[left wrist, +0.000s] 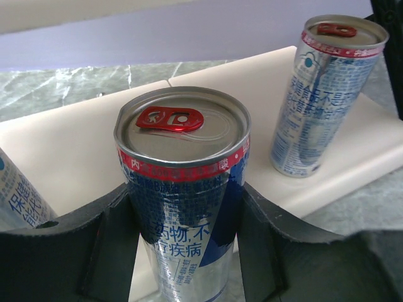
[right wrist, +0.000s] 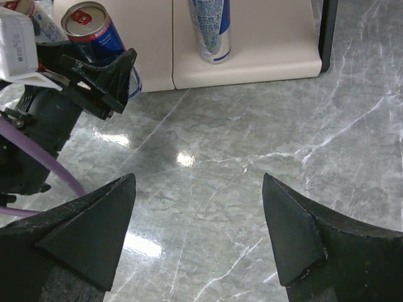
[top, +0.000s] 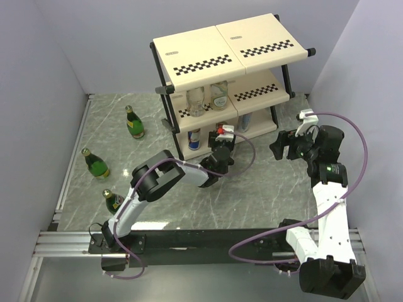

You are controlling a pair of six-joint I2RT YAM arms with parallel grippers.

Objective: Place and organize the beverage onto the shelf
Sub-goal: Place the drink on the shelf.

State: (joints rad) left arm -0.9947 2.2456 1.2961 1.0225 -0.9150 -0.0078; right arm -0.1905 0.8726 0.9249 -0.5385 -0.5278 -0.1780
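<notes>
My left gripper (top: 220, 143) is shut on a slim silver-and-blue can (left wrist: 182, 157) with a red tab, which it holds upright at the front edge of the shelf's (top: 220, 41) bottom tier. Its fingers (left wrist: 107, 251) press both sides of the can. A second can (left wrist: 327, 94) stands on that tier to the right, and part of a third (left wrist: 16, 195) shows at the left. Two clear bottles (top: 208, 99) sit on the middle tier. Three green bottles (top: 133, 121) (top: 96, 163) (top: 113, 201) stand on the table at the left. My right gripper (right wrist: 198, 182) hangs open and empty over bare marble, right of the shelf.
The shelf's black frame post (right wrist: 326, 25) stands just beyond and slightly left of my right gripper. The left arm's purple cable (top: 242, 151) loops in front of the shelf. Grey walls enclose the table on the left, back and right.
</notes>
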